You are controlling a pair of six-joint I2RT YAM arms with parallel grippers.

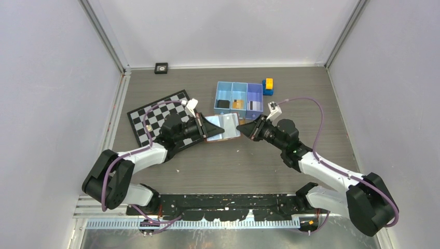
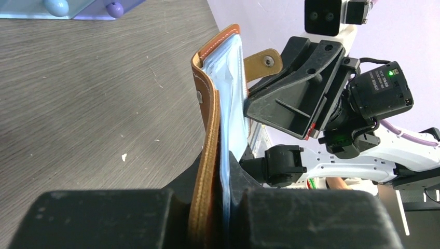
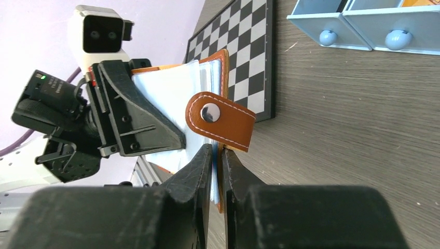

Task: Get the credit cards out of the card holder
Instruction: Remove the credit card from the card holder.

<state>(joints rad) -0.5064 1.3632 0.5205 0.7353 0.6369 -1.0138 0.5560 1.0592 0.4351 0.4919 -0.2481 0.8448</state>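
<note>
Currently held btwn both grippers at centre of top view, over table (image 1: 218,161): card holder (image 1: 223,126), spread open, pale sleeves showing. L gripper (image 1: 206,128) clamped on its left edge, pinching brown cover + sleeves. R gripper (image 3: 218,171) closed tight on right edge, just below snap strap (image 3: 220,120) in R wrist view. Upper centre: blue tray (image 1: 217,95) w/ dark credit card (image 1: 223,104) flat in left compartment. Checkerboard (image 1: 150,111) left of holder.

Left gripper (image 1: 203,127) and right gripper (image 1: 244,127) hem the card holder (image 1: 224,126); tray (image 1: 232,91) and checkerboard (image 1: 150,114) crowd behind; the table (image 1: 233,166) lies bare along its near edge.
</note>
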